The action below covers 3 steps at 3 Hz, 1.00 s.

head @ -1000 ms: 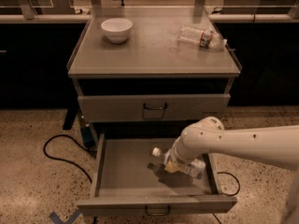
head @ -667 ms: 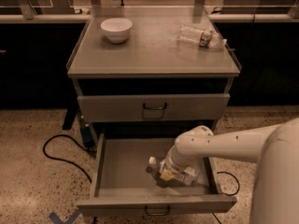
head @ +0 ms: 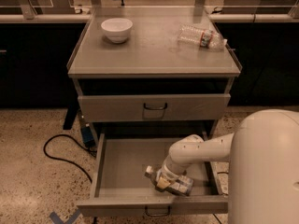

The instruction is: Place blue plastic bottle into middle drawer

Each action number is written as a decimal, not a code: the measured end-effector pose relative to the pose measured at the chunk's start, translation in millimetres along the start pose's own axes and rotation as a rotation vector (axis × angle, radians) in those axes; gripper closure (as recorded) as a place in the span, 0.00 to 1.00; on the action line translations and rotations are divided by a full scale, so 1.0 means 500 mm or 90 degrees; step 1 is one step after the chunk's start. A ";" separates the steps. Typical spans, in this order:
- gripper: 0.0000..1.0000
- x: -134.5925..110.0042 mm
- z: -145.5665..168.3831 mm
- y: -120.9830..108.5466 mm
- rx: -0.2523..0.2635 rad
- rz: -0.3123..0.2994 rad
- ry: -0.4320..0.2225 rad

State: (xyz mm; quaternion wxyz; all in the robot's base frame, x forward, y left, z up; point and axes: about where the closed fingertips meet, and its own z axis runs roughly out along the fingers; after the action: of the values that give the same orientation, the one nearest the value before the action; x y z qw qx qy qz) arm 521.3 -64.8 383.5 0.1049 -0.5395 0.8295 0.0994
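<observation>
The middle drawer (head: 124,164) is pulled out wide under the shut upper drawer (head: 154,107). The blue plastic bottle (head: 183,186) lies almost flat low in the drawer's front right part, with its white cap (head: 148,171) pointing left. My gripper (head: 164,181) reaches down into the drawer from the right and is shut on the bottle near its neck. My white arm (head: 196,150) crosses over the drawer's right side and hides part of the bottle.
A white bowl (head: 117,29) and a slim clear bottle with a red label (head: 202,36) are on the cabinet top. A black cable (head: 60,148) and blue tape (head: 65,217) lie on the floor to the left. My robot body (head: 266,171) fills the lower right.
My gripper has moved the bottle down and toward the drawer's front, keeping it at about the same slant. The drawer and the things on top have not moved.
</observation>
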 end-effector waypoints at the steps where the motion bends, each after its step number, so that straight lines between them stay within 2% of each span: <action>1: 0.81 0.000 0.000 0.000 0.000 0.000 0.000; 3: 0.35 0.000 0.000 0.000 0.000 0.000 0.000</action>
State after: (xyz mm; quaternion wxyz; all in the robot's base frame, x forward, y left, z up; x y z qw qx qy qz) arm 521.2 -64.8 383.5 0.1048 -0.5395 0.8295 0.0995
